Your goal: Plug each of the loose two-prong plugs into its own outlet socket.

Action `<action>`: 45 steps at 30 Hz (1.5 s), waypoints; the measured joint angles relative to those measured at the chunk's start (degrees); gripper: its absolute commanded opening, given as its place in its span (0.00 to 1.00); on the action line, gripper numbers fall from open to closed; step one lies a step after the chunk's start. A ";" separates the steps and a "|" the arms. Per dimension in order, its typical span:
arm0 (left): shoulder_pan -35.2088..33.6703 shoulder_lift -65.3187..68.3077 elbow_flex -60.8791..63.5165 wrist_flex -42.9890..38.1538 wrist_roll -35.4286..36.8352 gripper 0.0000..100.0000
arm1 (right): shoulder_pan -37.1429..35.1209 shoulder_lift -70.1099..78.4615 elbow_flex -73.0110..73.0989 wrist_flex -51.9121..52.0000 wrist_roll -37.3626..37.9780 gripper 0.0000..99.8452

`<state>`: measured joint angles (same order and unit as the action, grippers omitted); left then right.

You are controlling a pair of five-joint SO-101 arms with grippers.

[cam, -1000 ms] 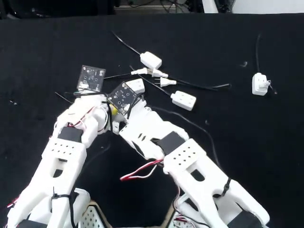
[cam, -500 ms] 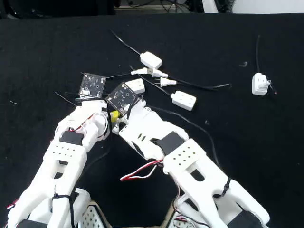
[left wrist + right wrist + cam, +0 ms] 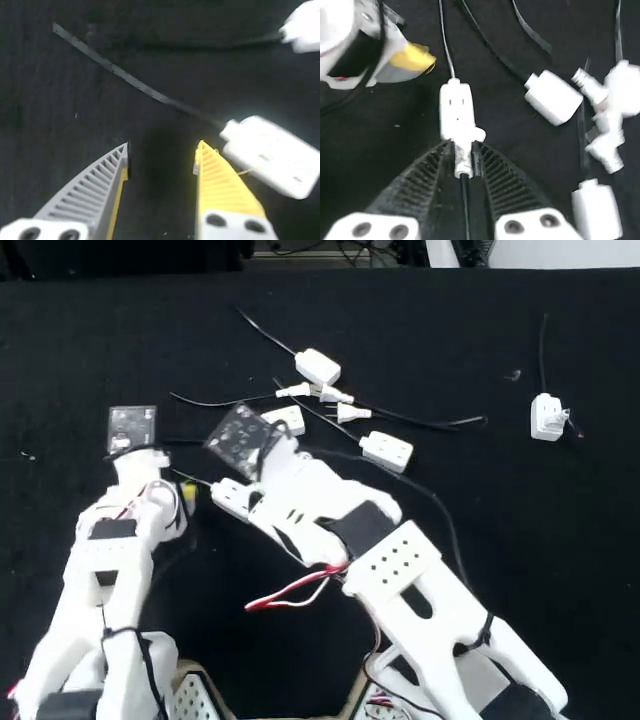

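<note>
My right gripper (image 3: pixel 463 146) is shut on a white two-prong plug (image 3: pixel 463 156) whose black cord runs back between the fingers. The plug's front points toward the end of a white outlet socket (image 3: pixel 455 112). In the high view this socket (image 3: pixel 229 498) lies just ahead of the right gripper (image 3: pixel 252 508). My left gripper (image 3: pixel 162 147) stands open over bare cloth, its yellow finger (image 3: pixel 220 185) next to the same socket (image 3: pixel 272 155). In the high view the left gripper (image 3: pixel 188 494) is to the left of the socket.
Farther back lie a white adapter (image 3: pixel 318 366), three loose plugs (image 3: pixel 300 390) (image 3: pixel 350 412) and two more sockets (image 3: pixel 285 418) (image 3: pixel 386 451) among black cords. Another white adapter (image 3: pixel 546 417) sits far right. A black strap (image 3: pixel 135 85) crosses the cloth by the left gripper.
The left arm has swung left, away from the right gripper. The right gripper rose slightly, and the white socket now shows ahead of it.
</note>
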<state>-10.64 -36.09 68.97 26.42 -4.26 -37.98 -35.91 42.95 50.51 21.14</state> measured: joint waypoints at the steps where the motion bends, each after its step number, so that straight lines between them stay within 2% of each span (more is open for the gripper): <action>1: -0.53 1.41 0.00 0.00 0.00 0.21 | -0.09 0.18 -1.05 0.35 1.58 0.01; 7: -5.45 12.31 -3.16 0.44 5.45 0.21 | -0.09 10.64 -7.74 1.23 8.88 0.01; 12: -9.05 21.19 -11.96 5.63 11.69 0.21 | -0.09 21.71 -14.07 2.81 16.44 0.01; 21: -9.32 25.05 -16.62 9.41 12.66 0.21 | -0.09 34.73 -29.01 14.86 24.18 0.01; 27: -9.32 25.05 -16.62 9.41 12.66 0.21 | -0.09 41.41 -36.75 18.55 24.70 0.01; 34: -9.32 25.05 -16.62 9.49 12.66 0.21 | -0.09 45.45 -39.74 18.99 21.27 0.01; 45: -9.32 25.05 -16.62 9.49 12.66 0.21 | -0.09 47.12 -48.18 28.84 20.92 0.01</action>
<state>-19.96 -11.03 52.35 35.91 8.40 -38.07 11.21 -5.23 79.34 42.07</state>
